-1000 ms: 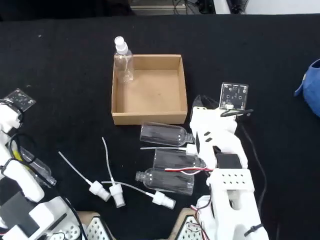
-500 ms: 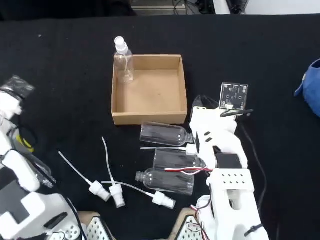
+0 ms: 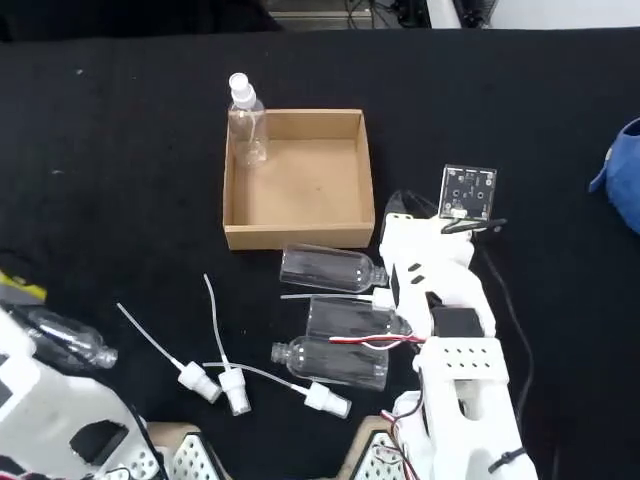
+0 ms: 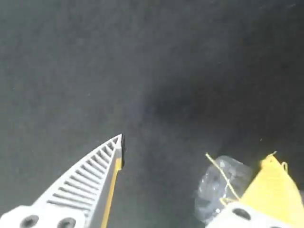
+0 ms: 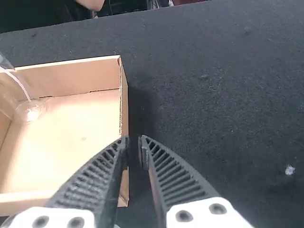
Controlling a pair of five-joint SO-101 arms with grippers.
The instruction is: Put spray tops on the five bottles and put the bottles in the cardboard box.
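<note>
The cardboard box (image 3: 300,232) sits mid-table with one capped bottle (image 3: 246,122) standing in its far-left corner, also seen as the bottle (image 5: 27,110) inside the box (image 5: 121,99). Three capless bottles lie by the right arm: one (image 3: 328,268), another (image 3: 352,318), a third (image 3: 330,362). Three spray tops lie loose: (image 3: 196,380), (image 3: 234,390), (image 3: 326,399). My right gripper (image 5: 133,140) is shut and empty, above the box's near-right corner. My left gripper (image 4: 195,148) is open, with a capless bottle (image 4: 216,190) beside its yellow finger; this bottle (image 3: 68,338) lies at the table's left.
A blue object (image 3: 624,172) lies at the right edge. The right arm (image 3: 445,310) stretches from the front edge toward the box, partly over the lying bottles. A thin tube (image 3: 318,296) with a white cap lies beside it. Black cloth covers the table.
The left arm has pulled back toward the front-left corner, and its wrist camera has left the high view. The bottle at the left still lies partly covered. The right arm has not moved.
</note>
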